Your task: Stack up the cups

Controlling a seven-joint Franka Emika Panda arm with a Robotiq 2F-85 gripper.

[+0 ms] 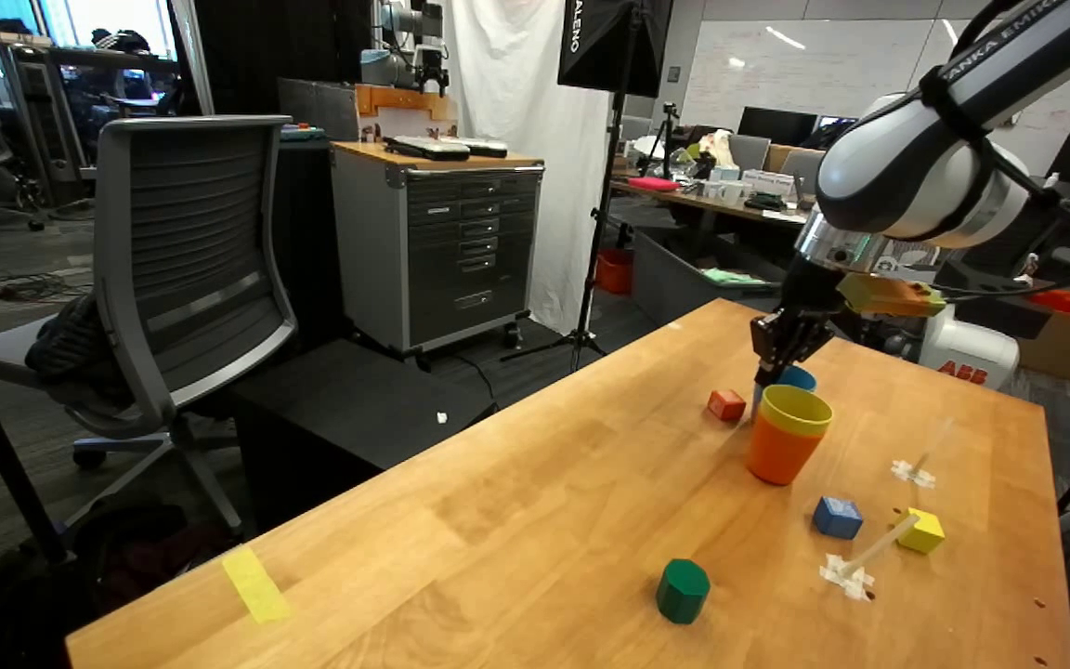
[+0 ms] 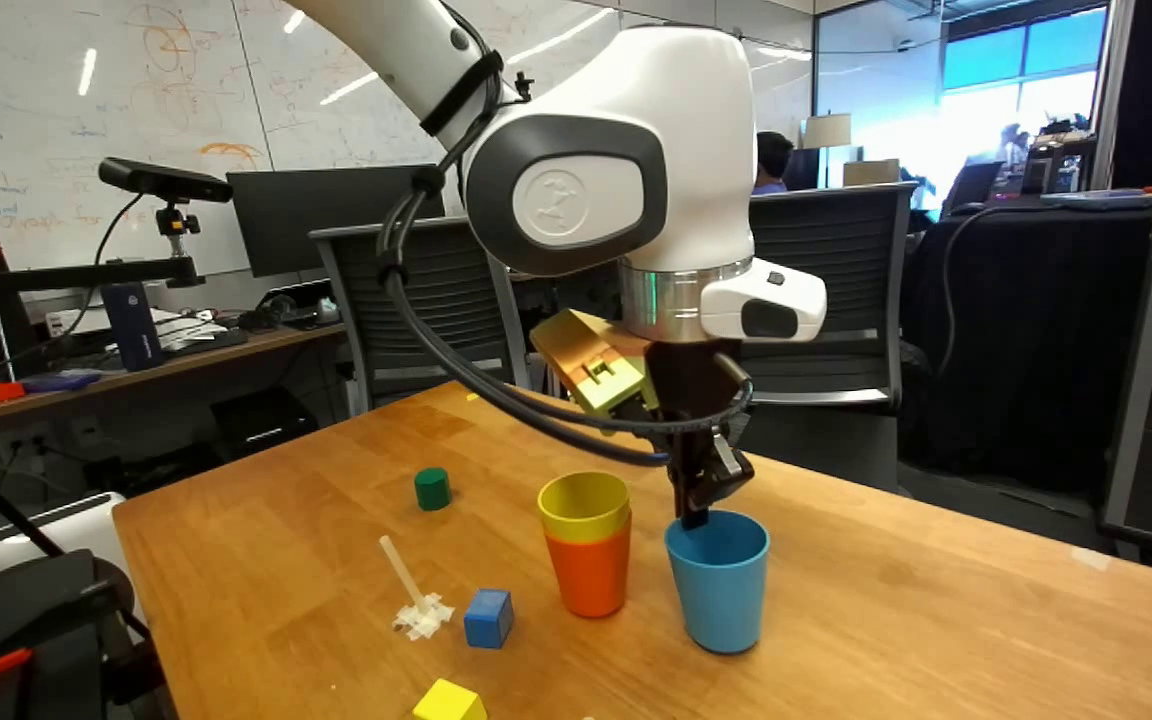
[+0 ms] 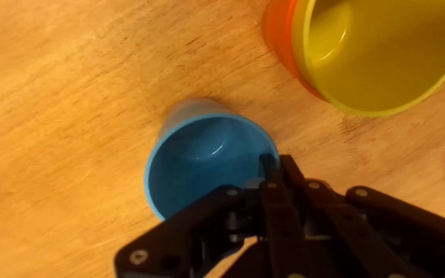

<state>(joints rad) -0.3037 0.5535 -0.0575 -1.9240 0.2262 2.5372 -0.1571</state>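
The blue cup is upright at my gripper; its base touches the table. In the wrist view the blue cup has one fingertip of my gripper inside its rim and one outside, closed together on the wall. The yellow cup sits inside the red-orange cup, and this pair stands upright beside the blue cup. In an exterior view the red-orange cup and yellow cup partly hide the blue cup and my gripper.
A red block lies near the blue cup. A blue block, a yellow block and a green block lie on the wooden table. Thin sticks are taped at a slant to the table.
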